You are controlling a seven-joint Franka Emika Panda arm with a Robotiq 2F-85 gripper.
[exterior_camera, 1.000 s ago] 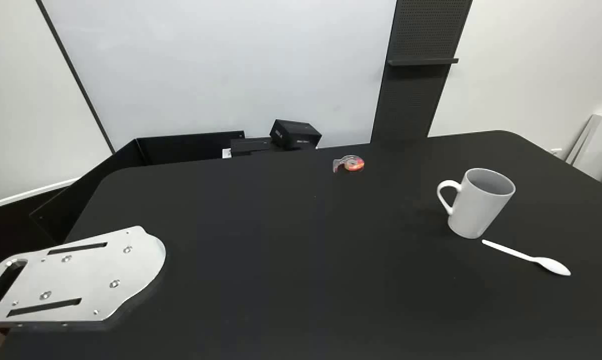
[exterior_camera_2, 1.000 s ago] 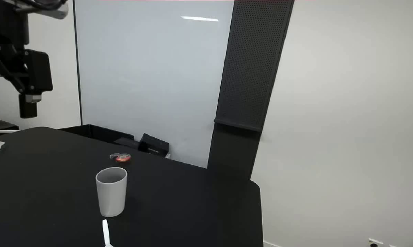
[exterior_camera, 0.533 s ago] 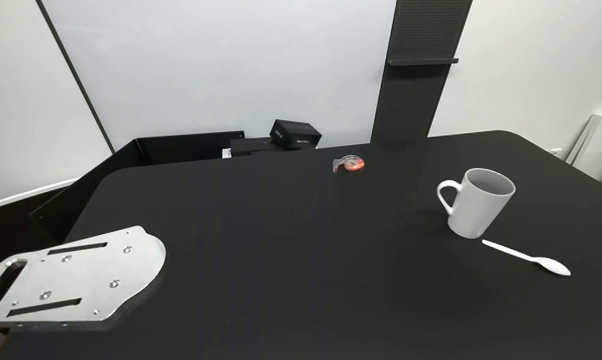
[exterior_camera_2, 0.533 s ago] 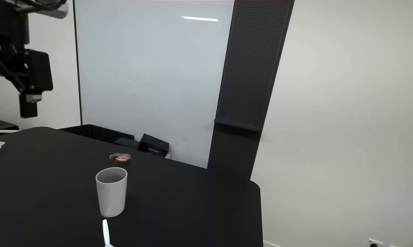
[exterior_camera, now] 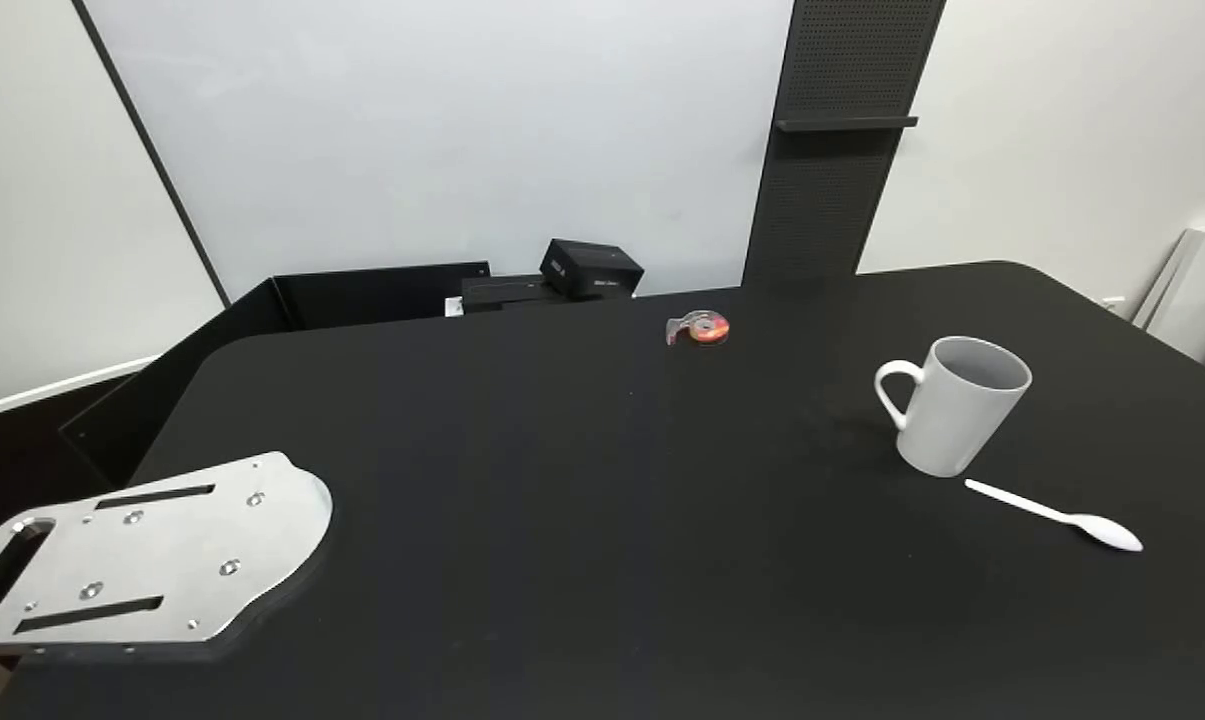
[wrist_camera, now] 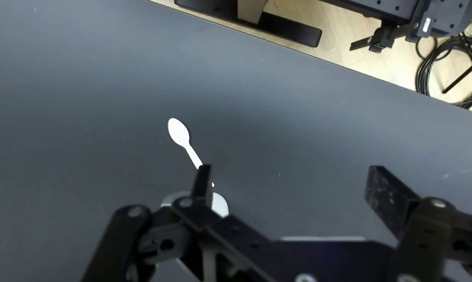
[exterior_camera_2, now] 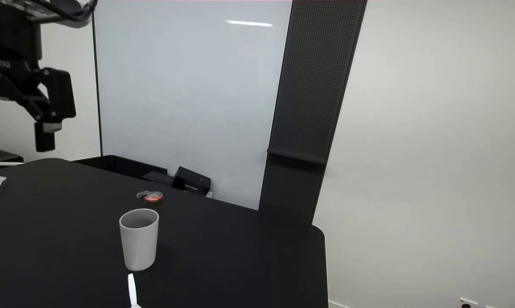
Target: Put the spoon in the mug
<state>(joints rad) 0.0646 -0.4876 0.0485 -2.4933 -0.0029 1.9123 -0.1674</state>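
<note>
The white spoon (exterior_camera: 1024, 502) lies flat on the black table (exterior_camera: 562, 520), its handle end near the mug's base. It also shows in an exterior view (exterior_camera_2: 132, 291), cut off by the lower edge, and in the wrist view (wrist_camera: 179, 132). The white mug (exterior_camera: 962, 410) stands upright; it also shows in an exterior view (exterior_camera_2: 139, 241). In the wrist view a finger hides most of the mug (wrist_camera: 220, 204) and part of the spoon's handle. My gripper (wrist_camera: 290, 170) is wide open and empty, high above the table. One finger (exterior_camera_2: 45, 137) shows in an exterior view, left of the mug.
A clear tape dispenser (exterior_camera: 704, 328) with a red-orange roll lies near the back edge. A silver metal plate (exterior_camera: 182, 550) is at the left edge. Black boxes (exterior_camera: 590, 268) stand behind the table. The wrist view shows the table edge, with coiled cables (wrist_camera: 451, 70) on the floor beyond.
In an exterior view my gripper has moved slightly right and down in the last half second. The spoon and mug have not moved.
</note>
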